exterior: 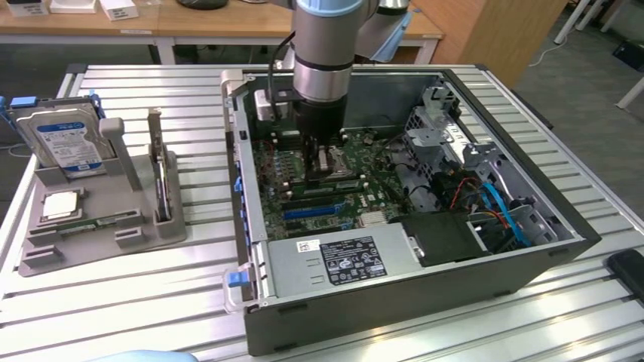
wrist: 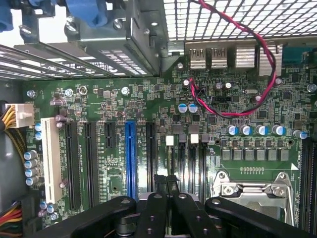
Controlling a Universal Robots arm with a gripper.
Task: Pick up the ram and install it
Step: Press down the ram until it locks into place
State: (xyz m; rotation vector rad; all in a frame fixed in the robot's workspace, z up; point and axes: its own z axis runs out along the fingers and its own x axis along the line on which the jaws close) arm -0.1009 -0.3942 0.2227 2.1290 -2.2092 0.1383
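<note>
Two fingers (wrist: 159,191) (pressed together) over motherboard (wrist: 148,114).

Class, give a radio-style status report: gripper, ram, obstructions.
Gripper shut, empty by the look, low over motherboard. Green ram stick lying in grey holder beside the case. Red-black wire loops apart from gripper.

**Count of items on the counter**

One open computer case (exterior: 403,317), one motherboard (wrist: 148,104), one grey holder tray (exterior: 101,234), one hard drive (exterior: 65,139), one processor chip (exterior: 60,205), two ram sticks (exterior: 105,221), one robot arm (exterior: 324,45).
</note>
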